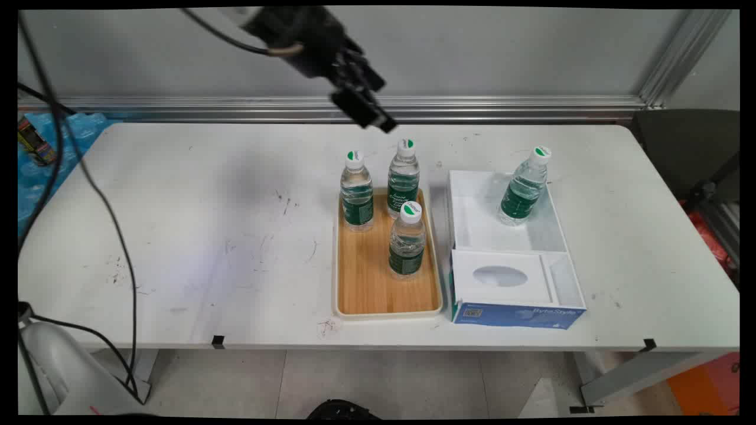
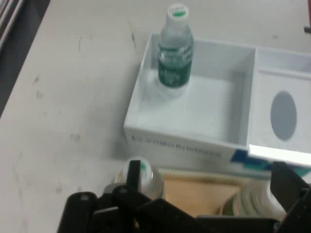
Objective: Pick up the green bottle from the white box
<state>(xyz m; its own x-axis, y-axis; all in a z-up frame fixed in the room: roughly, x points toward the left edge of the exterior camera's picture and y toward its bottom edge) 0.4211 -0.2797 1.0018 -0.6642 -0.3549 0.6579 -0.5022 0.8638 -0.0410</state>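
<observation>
My gripper [image 1: 371, 115] hangs above the tray's [image 1: 387, 307] far end, three bottles [image 1: 406, 245] on the tray beneath me, the box [image 1: 512, 262] to its right holding a fourth bottle [image 1: 524, 188].

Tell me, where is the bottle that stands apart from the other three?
That bottle stands in the far compartment of the white box, right of the wooden tray in the main view.

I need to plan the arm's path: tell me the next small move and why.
Probably lower the gripper straight down toward the rear right bottle on the tray. The gripper hangs empty and open above that bottle's cap, nearest to it; one bottle already stands in the white box, three are on the tray.
</observation>
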